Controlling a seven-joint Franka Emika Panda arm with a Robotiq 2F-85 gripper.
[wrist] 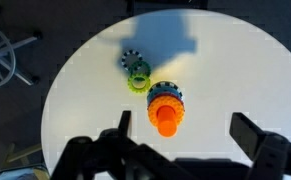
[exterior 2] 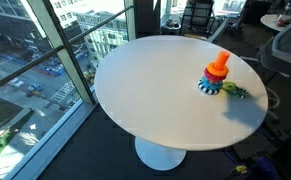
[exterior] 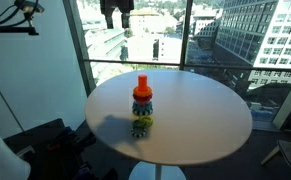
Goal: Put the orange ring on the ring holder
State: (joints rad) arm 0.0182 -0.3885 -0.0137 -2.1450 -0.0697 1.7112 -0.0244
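The ring holder (exterior: pixel 142 106) stands near the middle of the round white table in both exterior views; it also shows in the other exterior view (exterior 2: pixel 211 84) and in the wrist view (wrist: pixel 166 122). The orange ring (wrist: pixel 165 102) sits on the peg on top of a red ring, with the peg tip sticking out above it; it shows in both exterior views (exterior: pixel 142 95) (exterior 2: pixel 217 70). My gripper (wrist: pixel 185 132) is open and empty. It hangs high above the table (exterior: pixel 117 14), well clear of the holder.
A yellow-green patterned ring (wrist: pixel 137 76) lies flat on the table (wrist: pixel 235 70) next to the holder, and shows in both exterior views (exterior: pixel 142 124) (exterior 2: pixel 235 91). Glass windows (exterior: pixel 165 30) stand behind the table. Office chairs (exterior 2: pixel 197 15) stand beyond it.
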